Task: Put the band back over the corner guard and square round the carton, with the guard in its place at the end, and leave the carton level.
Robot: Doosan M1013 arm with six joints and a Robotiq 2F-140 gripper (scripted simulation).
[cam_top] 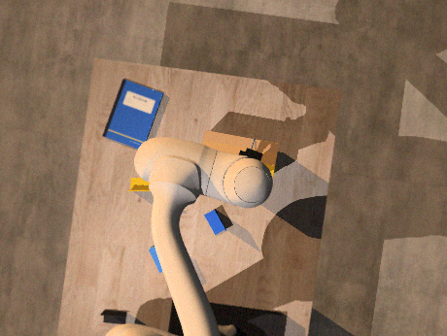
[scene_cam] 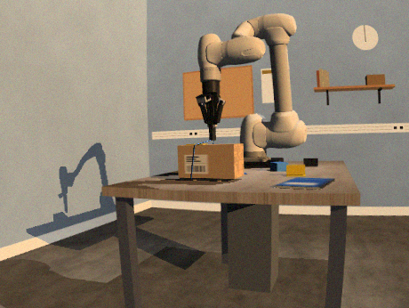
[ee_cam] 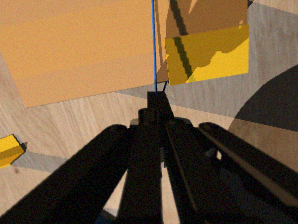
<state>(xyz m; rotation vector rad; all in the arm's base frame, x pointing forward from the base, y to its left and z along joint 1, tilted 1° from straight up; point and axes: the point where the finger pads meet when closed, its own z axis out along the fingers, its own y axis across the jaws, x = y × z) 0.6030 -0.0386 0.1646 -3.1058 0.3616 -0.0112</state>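
Observation:
The brown carton (scene_cam: 211, 161) sits flat on the table, and it also shows in the wrist view (ee_cam: 85, 55) and from above (cam_top: 238, 146). A yellow corner guard (ee_cam: 207, 55) lies against the carton's right end. A thin blue band (ee_cam: 153, 45) runs across the carton top and down its labelled face (scene_cam: 192, 165). My gripper (ee_cam: 155, 104) (scene_cam: 212, 134) hangs just above the carton's top edge. It is shut on the band, and two strands rise to its fingertips. The arm hides much of the carton from above.
A blue book (cam_top: 133, 113) lies at the table's far left corner. A yellow block (cam_top: 138, 184), a blue block (cam_top: 218, 220) and another blue block (cam_top: 155, 258) lie near the arm. A black block (scene_cam: 310, 162) sits by the robot base.

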